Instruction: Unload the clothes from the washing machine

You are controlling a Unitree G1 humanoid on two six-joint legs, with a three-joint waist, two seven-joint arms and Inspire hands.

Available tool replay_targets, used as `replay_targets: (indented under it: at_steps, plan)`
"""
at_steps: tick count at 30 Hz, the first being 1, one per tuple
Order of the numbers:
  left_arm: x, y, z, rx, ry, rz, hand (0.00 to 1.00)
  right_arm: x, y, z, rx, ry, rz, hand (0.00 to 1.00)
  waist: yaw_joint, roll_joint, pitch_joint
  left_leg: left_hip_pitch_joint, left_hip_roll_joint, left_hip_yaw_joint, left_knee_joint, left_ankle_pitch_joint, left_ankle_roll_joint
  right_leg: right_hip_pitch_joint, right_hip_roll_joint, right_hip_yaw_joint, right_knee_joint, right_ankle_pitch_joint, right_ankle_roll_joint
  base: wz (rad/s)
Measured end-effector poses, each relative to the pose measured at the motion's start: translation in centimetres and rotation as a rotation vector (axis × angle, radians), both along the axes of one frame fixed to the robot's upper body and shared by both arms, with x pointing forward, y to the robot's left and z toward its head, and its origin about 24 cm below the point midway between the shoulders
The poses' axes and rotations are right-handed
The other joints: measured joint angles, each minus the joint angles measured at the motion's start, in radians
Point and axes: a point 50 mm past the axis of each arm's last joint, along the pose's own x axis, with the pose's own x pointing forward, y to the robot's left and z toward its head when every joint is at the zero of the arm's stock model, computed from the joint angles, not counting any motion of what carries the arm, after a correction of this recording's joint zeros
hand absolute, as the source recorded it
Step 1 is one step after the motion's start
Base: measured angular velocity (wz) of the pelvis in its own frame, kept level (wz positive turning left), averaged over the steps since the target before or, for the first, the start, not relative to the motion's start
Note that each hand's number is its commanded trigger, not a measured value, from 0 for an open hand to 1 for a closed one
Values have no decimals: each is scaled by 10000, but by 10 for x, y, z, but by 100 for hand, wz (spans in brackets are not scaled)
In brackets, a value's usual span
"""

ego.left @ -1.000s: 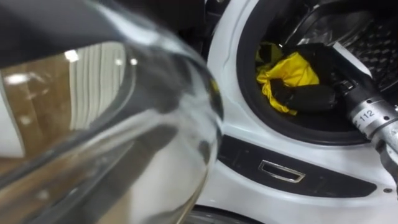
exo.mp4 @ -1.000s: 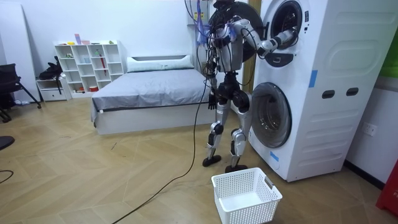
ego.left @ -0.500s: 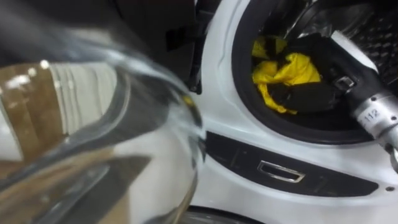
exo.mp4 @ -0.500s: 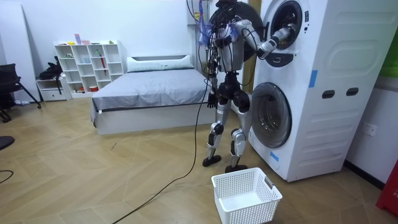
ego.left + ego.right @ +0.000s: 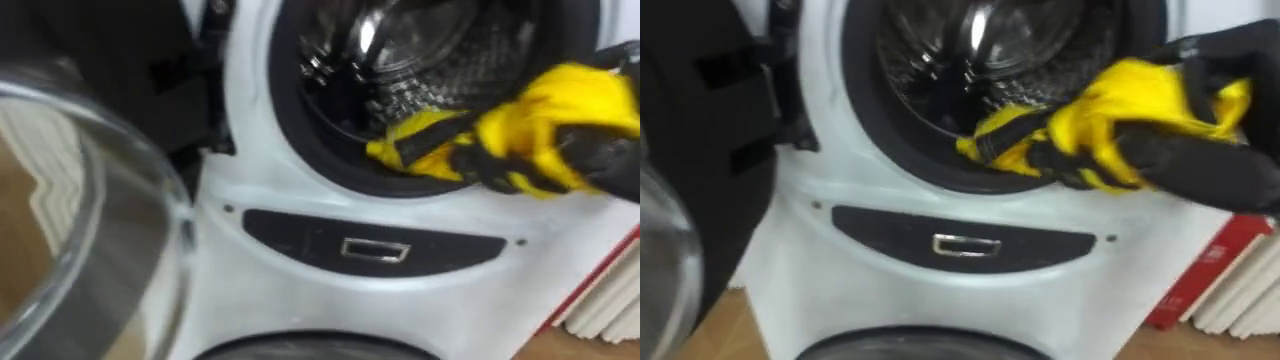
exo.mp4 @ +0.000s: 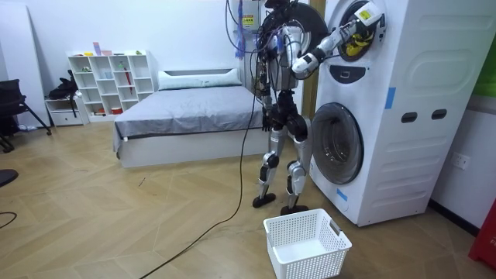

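Gripping the yellow garment (image 5: 540,110) in my right robot hand (image 5: 1200,160), dark fingers curled round the bunched cloth as far as the smeared view lets me judge, I hold it at the lower right of the open mouth of the washing machine (image 5: 235,170). Its long axis runs sideways, with a tail trailing left across the rim toward the drum. The bulk sits outside the rim, so I judge the pull goes outward and to my right. My left robot hand (image 6: 268,121) hangs by my hip, well apart from the cloth.
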Motion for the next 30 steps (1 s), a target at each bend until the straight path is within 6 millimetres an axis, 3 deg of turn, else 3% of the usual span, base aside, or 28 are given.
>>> replay_targets:
  at_steps: [5, 7, 16, 22, 25, 29, 30]
  plan:
    - [-3, 1, 1, 48, -9, 69, 0, -7, -7, -10, -88, 397, -820, 100, -418, 2, -22, -5, 75, 412, 5, -47, -104, -184, 235, 376, 23, 75, -131, -27]
    - [-3, 3, 2, 91, -55, 36, 0, -9, -10, -12, -166, 500, -1063, 100, -623, -72, 18, -15, 107, 517, -7, -63, -136, -241, 297, 456, 26, 90, -157, -24]
    - [10, 12, 4, 315, -302, -166, 0, -18, -22, -12, -31, 342, -2107, 100, -1000, -147, -23, 71, 304, 1641, 12, -213, -375, -579, 776, 1247, 11, 235, -303, -36]
    - [23, 14, 5, 278, -475, -515, 0, -17, -29, -21, 398, 606, -2447, 100, -1236, -125, -10, 177, 303, 2704, 77, -229, -403, -824, 1096, 2158, 18, 357, -297, -44]
    - [31, 11, 3, 122, -312, -881, 0, -19, -30, -31, 871, 1046, -2367, 100, -1392, -37, 46, 104, 338, 3304, 154, -292, -483, -955, 1277, 2612, -33, 592, -309, -61]
    - [50, 8, 0, -144, -342, -1235, 0, -19, -37, -62, 1801, 2213, -2689, 100, -1559, 179, 81, 156, 415, 4127, 150, -476, -622, -1090, 1639, 3343, -169, 956, -306, -61]
    - [58, 6, 0, -198, -345, -1415, 0, -18, -39, -73, 2068, 2596, -2766, 100, -1707, 282, 39, 92, 406, 4325, 165, -497, -622, -1195, 1694, 3515, -159, 1019, -283, -49]
